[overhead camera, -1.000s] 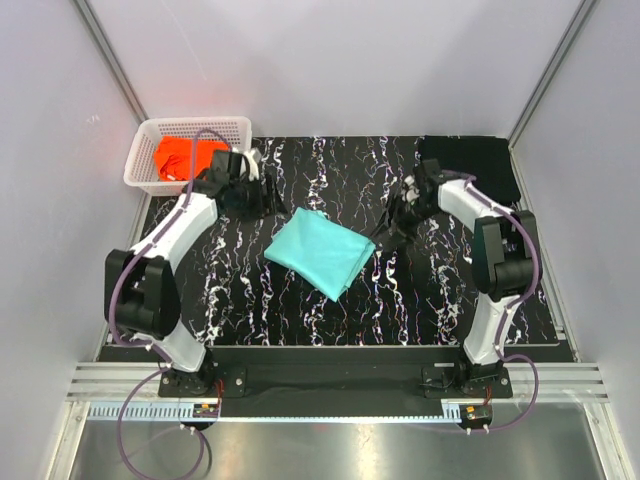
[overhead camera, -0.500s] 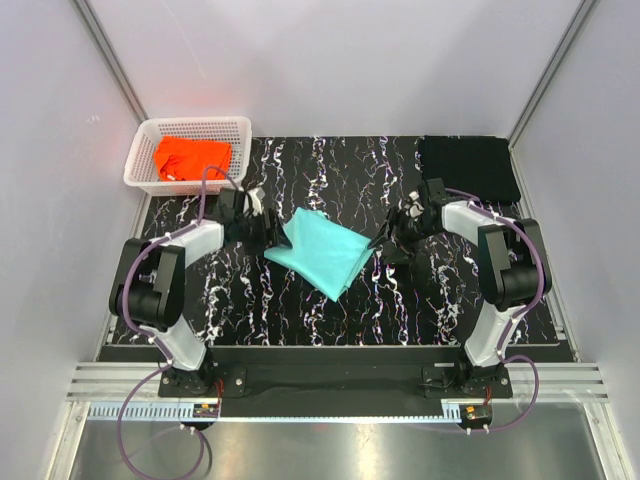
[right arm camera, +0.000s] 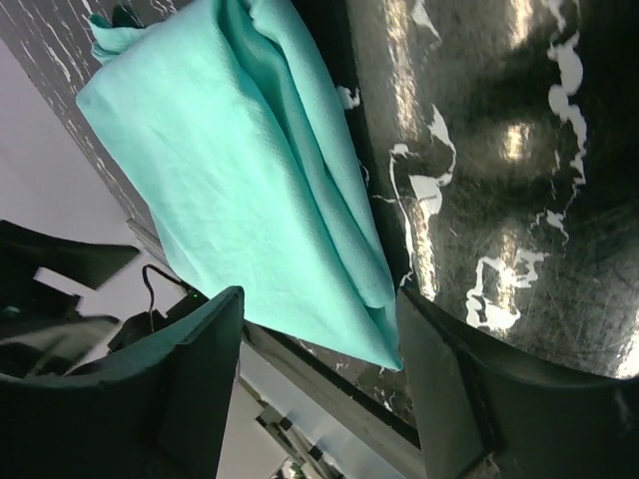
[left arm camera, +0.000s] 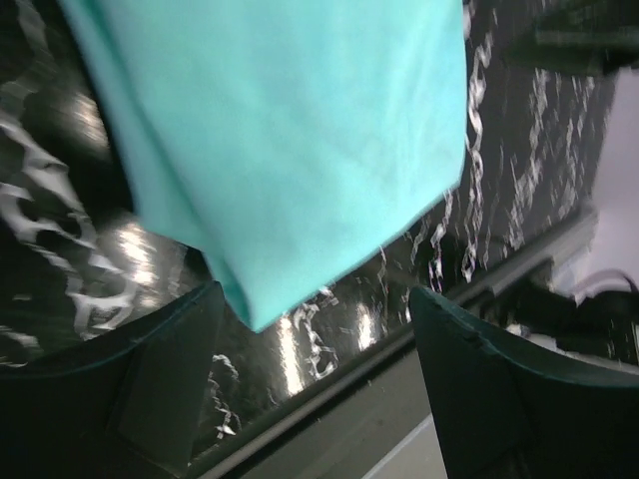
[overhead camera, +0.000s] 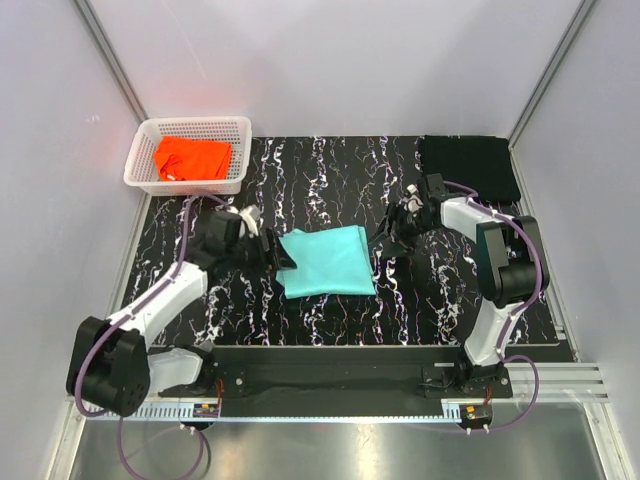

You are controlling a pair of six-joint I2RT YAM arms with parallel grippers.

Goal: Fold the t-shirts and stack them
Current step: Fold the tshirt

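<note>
The mint-teal t-shirt point(overhead camera: 325, 262) lies folded into a rough square at the table's middle. My left gripper point(overhead camera: 277, 256) is at its left edge, jaws open, touching no cloth. In the left wrist view the shirt point(left arm camera: 300, 130) fills the upper part, its corner hanging near the left finger point(left arm camera: 150, 379). My right gripper point(overhead camera: 385, 233) stands open at the shirt's far right corner. In the right wrist view a corner of the folded shirt point(right arm camera: 250, 170) shows between the spread fingers, not pinched. The orange t-shirt point(overhead camera: 190, 157) lies in the basket. The black t-shirt point(overhead camera: 470, 160) lies flat at the back right.
The white lattice basket point(overhead camera: 140, 160) stands at the back left corner of the black veined tabletop point(overhead camera: 320, 170). Grey walls close in the left, right and back. A metal rail point(overhead camera: 330, 385) carries both arm bases along the near edge.
The mint-teal shirt has turned from a diamond to a square and slid nearer. My left arm swung toward the near edge and its jaws widened. The right gripper barely moved.
</note>
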